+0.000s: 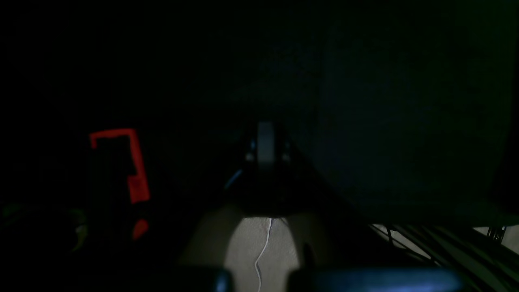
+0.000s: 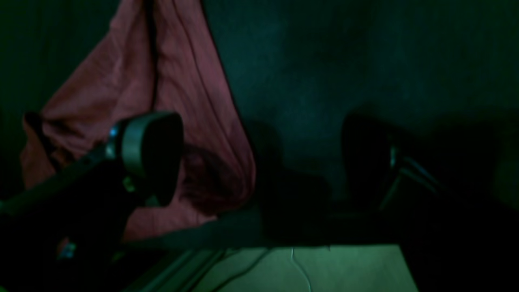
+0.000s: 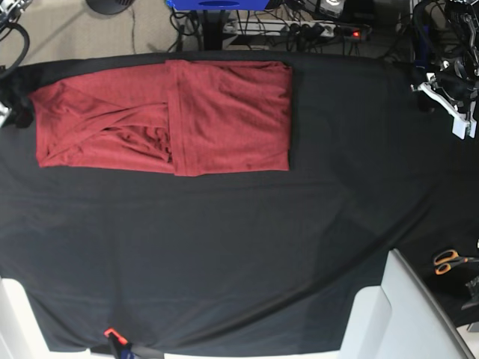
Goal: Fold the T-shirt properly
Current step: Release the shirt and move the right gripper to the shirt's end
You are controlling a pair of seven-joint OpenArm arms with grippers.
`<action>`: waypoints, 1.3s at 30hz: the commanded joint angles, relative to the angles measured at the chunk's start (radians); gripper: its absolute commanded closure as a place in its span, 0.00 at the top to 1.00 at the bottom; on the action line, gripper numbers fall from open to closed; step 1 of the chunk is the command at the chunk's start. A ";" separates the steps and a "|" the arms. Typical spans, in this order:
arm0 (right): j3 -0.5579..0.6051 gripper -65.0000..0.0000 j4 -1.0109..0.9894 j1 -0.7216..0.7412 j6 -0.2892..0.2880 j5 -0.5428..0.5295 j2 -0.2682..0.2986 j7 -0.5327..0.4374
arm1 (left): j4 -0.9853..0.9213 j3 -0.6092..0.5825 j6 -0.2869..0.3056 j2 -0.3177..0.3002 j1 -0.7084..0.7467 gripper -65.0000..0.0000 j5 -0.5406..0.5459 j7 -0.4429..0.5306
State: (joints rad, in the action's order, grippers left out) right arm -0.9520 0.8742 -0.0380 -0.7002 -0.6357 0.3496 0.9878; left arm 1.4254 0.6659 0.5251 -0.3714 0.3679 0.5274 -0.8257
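Note:
The brick-red T-shirt (image 3: pixel 161 116) lies flat at the table's far left in the base view, its right half doubled over into a neat panel and its left part creased. My right gripper (image 2: pixel 267 162) stands open at the shirt's left end, one finger (image 2: pixel 150 154) over the red cloth (image 2: pixel 190 93) and the other over the black sheet; nothing is between them. The right arm (image 3: pixel 11 101) is at the table's left edge. Far to the right, away from the shirt, my left gripper (image 1: pixel 265 146) is shut and empty above the black sheet; its arm (image 3: pixel 445 93) is there too.
A black cloth sheet (image 3: pixel 239 247) covers the whole table. Orange-handled scissors (image 3: pixel 449 260) lie at the right edge. A white panel (image 3: pixel 397 314) juts in at the bottom right. An orange clamp (image 3: pixel 112 333) grips the front edge. Cables and a power strip (image 3: pixel 299 28) lie beyond the far edge.

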 commanded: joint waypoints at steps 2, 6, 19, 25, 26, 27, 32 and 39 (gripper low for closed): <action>-0.002 0.90 0.003 0.014 0.002 0.010 -0.013 0.058 | 0.015 0.007 0.007 -0.022 0.001 0.00 0.012 0.016; 0.020 0.90 0.004 0.023 0.002 0.010 -0.027 0.104 | 0.015 0.007 0.007 -0.022 0.001 0.00 0.012 0.016; 0.219 0.89 0.004 0.020 0.002 0.010 -0.162 0.113 | 0.013 0.007 0.007 -0.021 0.001 0.00 0.012 0.016; 0.212 0.89 0.109 -0.038 0.002 0.015 -0.148 0.104 | 0.013 0.007 0.007 -0.021 0.001 0.00 0.012 0.016; 0.212 0.89 0.124 -0.043 0.002 0.015 -0.128 0.108 | 0.013 0.007 0.007 -0.021 0.001 0.00 0.012 0.016; 0.213 0.89 0.133 -0.047 0.002 0.015 -0.109 0.105 | 0.013 0.007 0.007 -0.021 0.001 0.00 0.012 0.016; 0.221 0.89 0.133 -0.047 0.002 0.018 -0.025 0.090 | 0.013 0.007 0.007 -0.021 0.001 0.00 0.012 0.016; 0.348 0.89 0.132 -0.043 0.002 0.010 0.053 0.096 | 0.013 0.007 0.007 -0.021 0.001 0.00 0.012 0.016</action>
State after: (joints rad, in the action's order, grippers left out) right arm -0.6052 1.0019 -0.0814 -0.6960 -0.6262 0.3969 1.0744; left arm 1.4254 0.6659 0.5251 -0.3710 0.3687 0.5274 -0.8257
